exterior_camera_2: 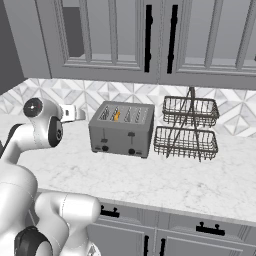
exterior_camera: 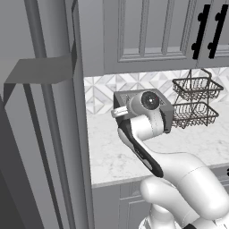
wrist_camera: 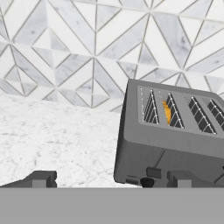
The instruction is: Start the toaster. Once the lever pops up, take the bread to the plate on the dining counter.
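Observation:
The grey toaster [exterior_camera_2: 121, 131] stands on the marble counter against the tiled wall and also appears as the toaster [wrist_camera: 170, 140] in the hand view. The bread [exterior_camera_2: 116, 115] sits down in its second slot, and only an orange-tan edge of the bread [wrist_camera: 166, 112] shows. A small dark lever [wrist_camera: 154, 172] sits low on the toaster's front, beside a round black knob [wrist_camera: 147, 182]. My gripper [wrist_camera: 113, 179] is open, left of the toaster and short of it, its fingertips [wrist_camera: 41, 178] wide apart and holding nothing. The plate and dining counter are out of view.
A two-tier wire basket rack [exterior_camera_2: 189, 129] stands just right of the toaster. Grey upper cabinets [exterior_camera_2: 150, 40] hang low above it. A tall grey panel [exterior_camera: 44, 134] walls off the counter's left end. Bare marble counter [exterior_camera_2: 150, 180] lies in front of the toaster.

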### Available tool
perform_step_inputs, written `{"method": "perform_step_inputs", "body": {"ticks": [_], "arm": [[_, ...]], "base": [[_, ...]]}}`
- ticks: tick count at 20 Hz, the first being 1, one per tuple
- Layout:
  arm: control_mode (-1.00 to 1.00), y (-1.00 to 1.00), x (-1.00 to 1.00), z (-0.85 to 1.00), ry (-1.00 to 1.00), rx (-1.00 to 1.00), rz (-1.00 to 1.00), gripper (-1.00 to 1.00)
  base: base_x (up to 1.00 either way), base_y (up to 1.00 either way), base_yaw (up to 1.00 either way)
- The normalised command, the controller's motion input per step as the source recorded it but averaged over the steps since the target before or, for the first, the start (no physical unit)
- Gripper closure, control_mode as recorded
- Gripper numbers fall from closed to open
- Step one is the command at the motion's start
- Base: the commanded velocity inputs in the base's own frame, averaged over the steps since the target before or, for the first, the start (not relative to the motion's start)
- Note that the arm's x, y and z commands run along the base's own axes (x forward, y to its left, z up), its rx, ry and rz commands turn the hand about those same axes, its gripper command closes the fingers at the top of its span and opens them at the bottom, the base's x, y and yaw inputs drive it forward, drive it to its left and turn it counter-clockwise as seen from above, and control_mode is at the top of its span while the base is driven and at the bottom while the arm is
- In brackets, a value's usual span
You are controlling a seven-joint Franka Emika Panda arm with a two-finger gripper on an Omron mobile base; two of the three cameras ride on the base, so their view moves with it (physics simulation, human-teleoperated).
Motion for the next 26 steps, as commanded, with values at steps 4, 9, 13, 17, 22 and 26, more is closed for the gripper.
{"method": "perform_step_inputs", "body": {"ticks": [4,9,13,17,22,26], "arm": [[-1.0,0.0,0.0,0.0,0.0,0.0,0.0,-1.0],[-1.0,0.0,0.0,0.0,0.0,0.0,0.0,-1.0],[-1.0,0.0,0.0,0.0,0.0,0.0,0.0,-1.0],[-1.0,0.0,0.0,0.0,0.0,0.0,0.0,-1.0],[-1.0,0.0,0.0,0.0,0.0,0.0,0.0,-1.0],[-1.0,0.0,0.0,0.0,0.0,0.0,0.0,-1.0]], "base": [[0.0,0.0,0.0],[0.0,0.0,0.0],[0.0,0.0,0.0],[0.0,0.0,0.0],[0.0,0.0,0.0],[0.0,0.0,0.0]]}}
